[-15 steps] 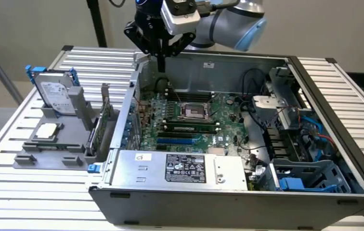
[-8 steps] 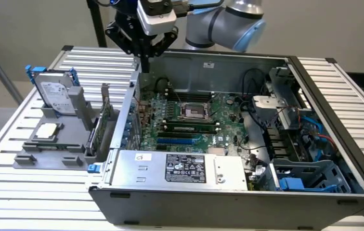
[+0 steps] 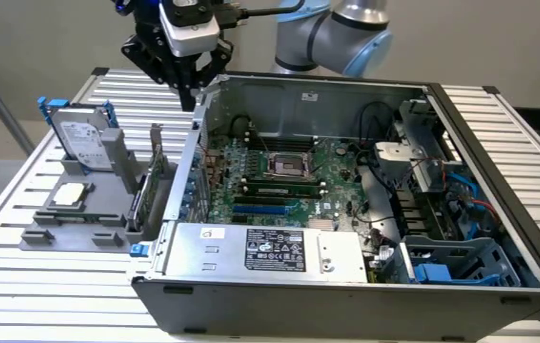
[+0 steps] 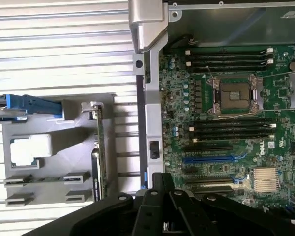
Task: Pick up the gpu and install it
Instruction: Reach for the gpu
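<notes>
The gpu (image 3: pixel 156 179) stands on edge in a slot of the grey holder (image 3: pixel 108 187), just outside the open computer case (image 3: pixel 193 171). Its silver bracket points up. The wrist view shows the gpu (image 4: pixel 101 157) edge-on as a thin green strip beside the case wall. My gripper (image 3: pixel 192 100) hangs above the case's rear corner, behind and higher than the card, with its black fingers drawn together on nothing. The motherboard (image 4: pixel 226 123) lies flat inside the case, with a blue expansion slot (image 4: pixel 211 159) and black slots beside it.
A silver-labelled hard drive (image 3: pixel 87 143) in a blue frame stands upright in the holder, and a square chip (image 3: pixel 70 194) lies in front of it. The power supply (image 3: pixel 270 250) fills the case's near side. Cables and a drive cage (image 3: pixel 441 207) crowd the exterior view's right.
</notes>
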Robot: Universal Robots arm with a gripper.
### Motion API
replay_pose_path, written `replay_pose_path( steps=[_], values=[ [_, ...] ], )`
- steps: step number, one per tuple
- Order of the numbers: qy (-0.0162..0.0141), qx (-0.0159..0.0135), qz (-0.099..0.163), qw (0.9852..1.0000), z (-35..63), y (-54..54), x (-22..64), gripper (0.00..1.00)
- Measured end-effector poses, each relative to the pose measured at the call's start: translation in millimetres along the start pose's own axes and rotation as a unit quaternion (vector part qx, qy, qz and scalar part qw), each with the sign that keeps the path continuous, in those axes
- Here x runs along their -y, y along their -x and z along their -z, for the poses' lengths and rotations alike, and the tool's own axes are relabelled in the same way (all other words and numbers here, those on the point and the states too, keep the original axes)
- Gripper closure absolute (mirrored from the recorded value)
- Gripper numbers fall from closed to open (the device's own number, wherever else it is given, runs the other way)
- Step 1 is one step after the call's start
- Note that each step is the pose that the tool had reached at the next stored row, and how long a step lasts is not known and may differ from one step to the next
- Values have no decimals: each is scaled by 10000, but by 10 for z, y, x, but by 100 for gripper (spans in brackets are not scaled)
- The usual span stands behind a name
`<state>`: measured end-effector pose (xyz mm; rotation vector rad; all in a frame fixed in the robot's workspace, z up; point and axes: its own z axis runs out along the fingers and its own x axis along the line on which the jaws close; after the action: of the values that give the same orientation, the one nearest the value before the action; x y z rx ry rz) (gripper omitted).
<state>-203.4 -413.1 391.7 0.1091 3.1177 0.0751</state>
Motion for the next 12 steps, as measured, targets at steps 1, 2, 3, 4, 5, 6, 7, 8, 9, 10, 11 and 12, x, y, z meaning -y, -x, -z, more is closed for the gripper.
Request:
replay_pose_path(
  steps=[1,2,3,4,5,6,7,8,9,10,11,12],
  values=[
    [0,0,0,10000,-1,-48,17,89],
    [-1,0,0,10000,-2,-92,32,89],
    [0,0,0,10000,-4,-135,46,89],
    [-1,0,0,10000,-7,-180,60,89],
    [0,0,0,10000,-9,-225,73,89],
    [0,0,0,10000,-12,-269,85,89],
    [0,0,1,10000,-15,-313,96,89],
    [0,0,0,10000,-18,-358,106,89],
    [0,0,0,10000,-21,-406,116,89],
    [0,0,0,10000,-25,-451,123,89],
    [-1,0,0,10000,-29,-496,128,89],
    [-1,-1,0,10000,-31,-541,132,89]
  ],
)
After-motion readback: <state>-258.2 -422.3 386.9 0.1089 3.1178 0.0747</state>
